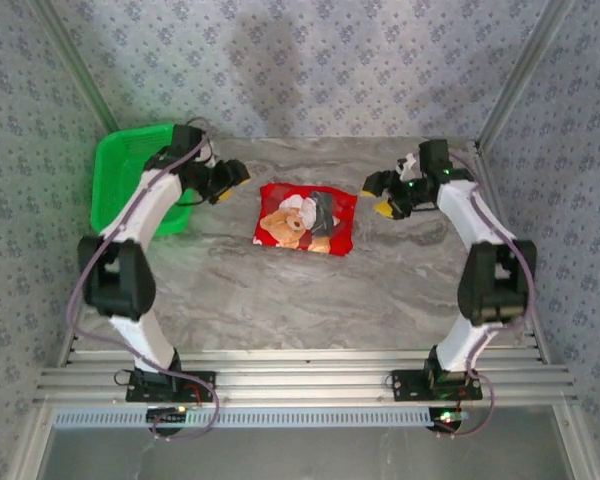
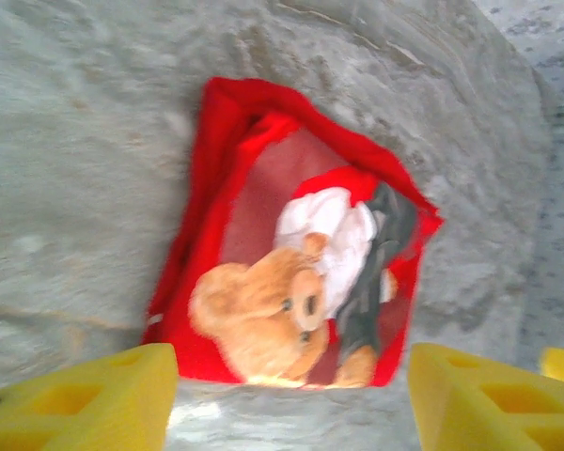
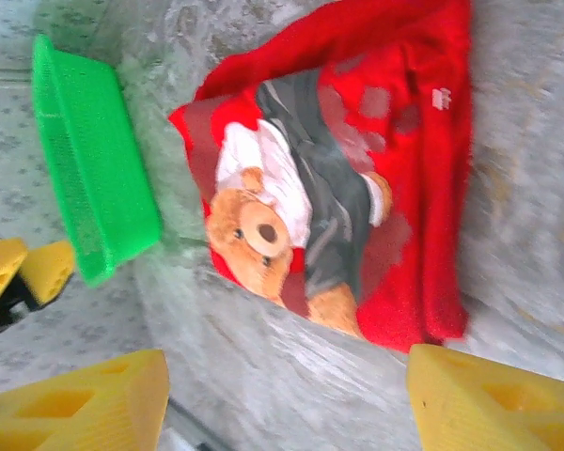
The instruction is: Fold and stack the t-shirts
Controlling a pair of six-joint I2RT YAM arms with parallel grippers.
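The red t-shirt (image 1: 306, 218) lies on the marble table (image 1: 280, 300), in the far middle between my two arms, and it already looks like a compact, roughly square packet with the teddy-bear print facing up. I judge the folding to be done or nearly so: no sleeves trail out from it, and from above its outline is tidy, with the edges doubled over on the sides. My wrist pictures are blurred along the hems, so I cannot be sure how flat the layers sit or whether one corner wants a last tuck.

My left gripper (image 1: 232, 182) hangs just to the left of the shirt, jaws spread wide and holding nothing; through its own camera the yellow fingers (image 2: 85, 395) stand well apart with the shirt beyond them. My right gripper (image 1: 378, 196) hovers near the shirt's right edge, likewise wide open and empty, its fingers (image 3: 493, 399) apart from the cloth.

The green basket (image 1: 120, 170) sits at the far left corner. As for stacking, this is the one shirt I can point to, so what is left seems to be little more than a final check
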